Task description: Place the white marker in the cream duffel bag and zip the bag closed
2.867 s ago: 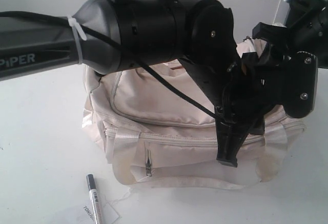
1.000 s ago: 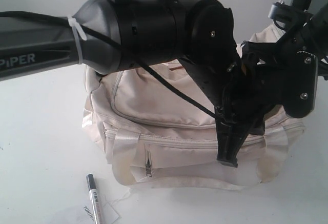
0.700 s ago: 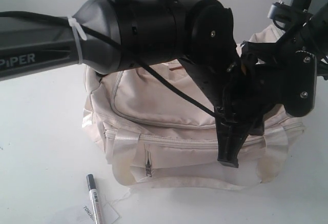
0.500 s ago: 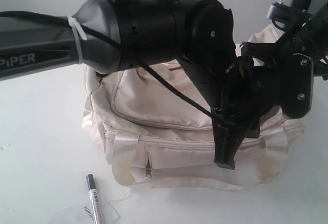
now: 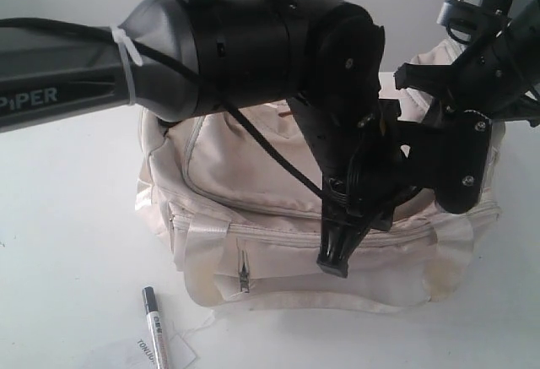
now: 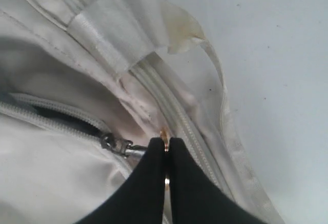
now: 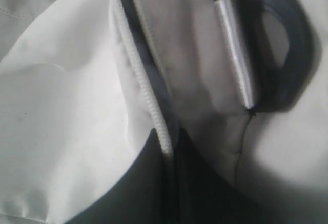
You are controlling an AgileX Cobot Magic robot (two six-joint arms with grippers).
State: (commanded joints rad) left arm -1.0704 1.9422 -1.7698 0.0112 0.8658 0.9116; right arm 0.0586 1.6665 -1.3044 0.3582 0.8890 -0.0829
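Where the white tabletop (image 5: 67, 242) comes closest to the camera, the white marker (image 5: 157, 328) lies outside the bag, black cap pointing away, its near end across a paper tag (image 5: 143, 350); just behind it sits the cream duffel bag (image 5: 245, 175), front pocket zip facing fwd; the left arm reaches across in front of the bag, its gripper pointing roughly level; its wrist cam shows black jaws pressed together, pinching the gold ring (image 6: 164, 141) of the zip pull, w/ the slider (image 6: 109, 142) just beside it & a short stretch of zip open, dark inside; farther back, at the bag's right end, the right gripper (image 7: 171, 149) has its jaws closed tight on the bag's zip edge; a silvery bar (image 7: 234, 49) in a grey strap loop lies near.
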